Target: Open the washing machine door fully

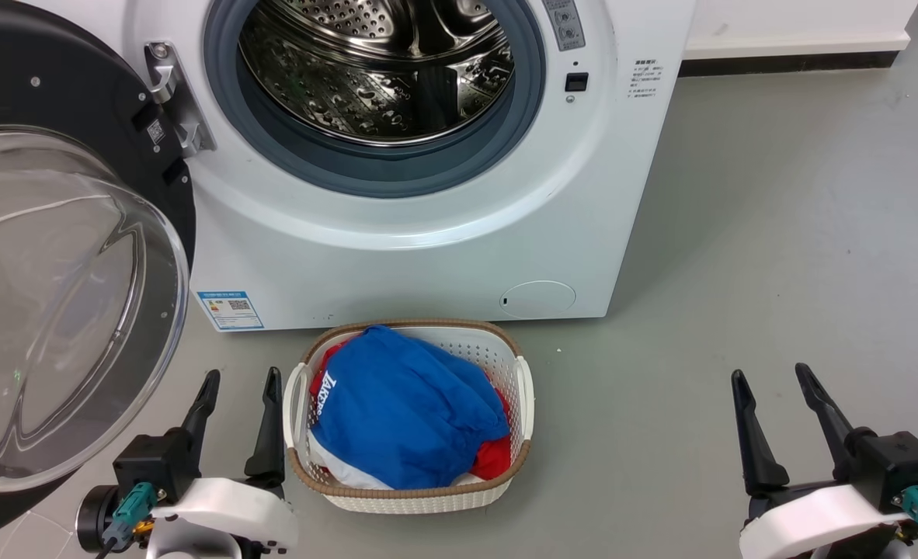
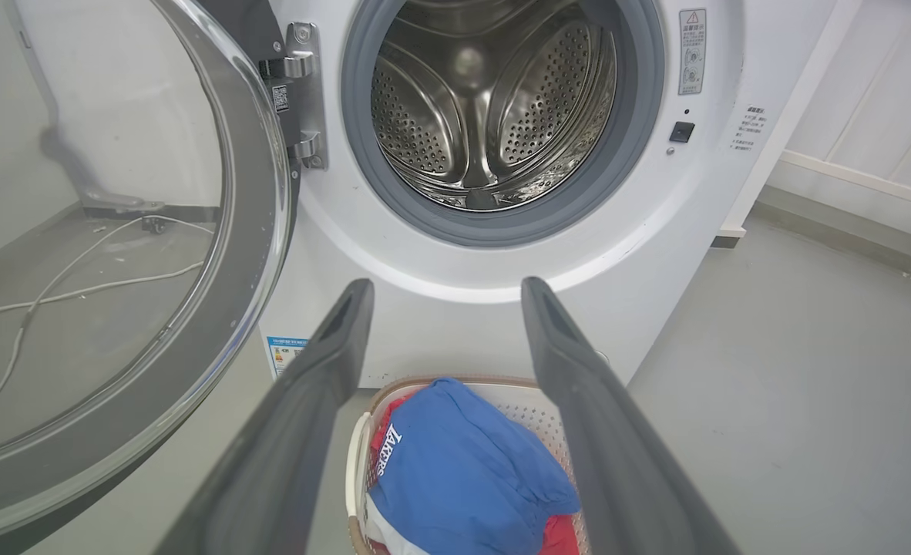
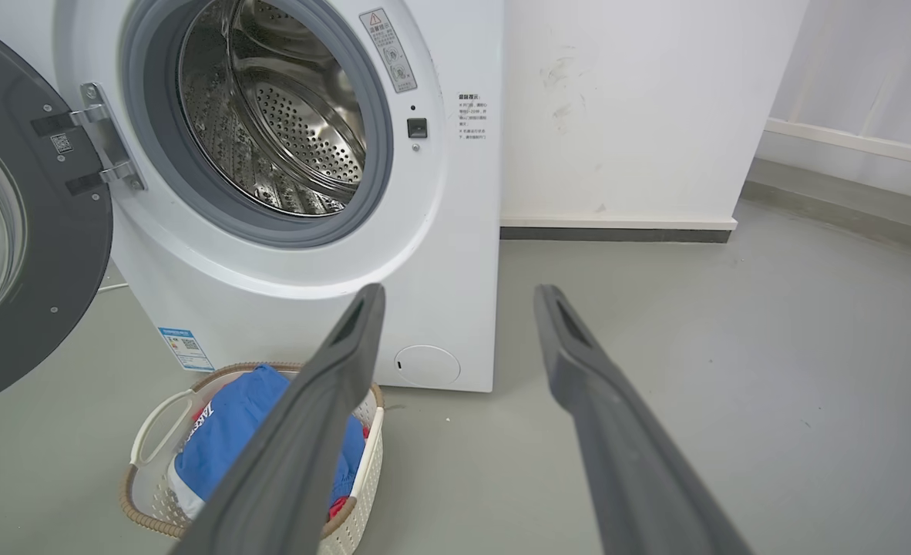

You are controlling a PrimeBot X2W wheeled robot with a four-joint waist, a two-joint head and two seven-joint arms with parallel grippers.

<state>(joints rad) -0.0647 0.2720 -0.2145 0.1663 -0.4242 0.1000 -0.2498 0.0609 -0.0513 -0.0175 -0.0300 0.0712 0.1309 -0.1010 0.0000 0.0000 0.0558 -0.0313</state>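
The white washing machine (image 1: 428, 256) stands ahead with its steel drum (image 1: 377, 70) exposed inside the grey gasket. Its washing machine door (image 1: 63, 295), a black disc with a clear domed glass bowl, is swung out to the left on its hinge (image 1: 175, 101); it also shows as the door (image 2: 116, 254) and the door (image 3: 31, 231). My left gripper (image 1: 240, 384) is open at the lower left, just right of the door's rim and not touching it. Far from the door, my right gripper (image 1: 773, 380) is open at the lower right, holding nothing.
A white laundry basket (image 1: 525, 404) with blue and red clothes (image 1: 405, 407) sits on the grey floor in front of the machine, between my grippers. Open floor lies to the right. A wall with a dark skirting (image 1: 785, 62) runs behind.
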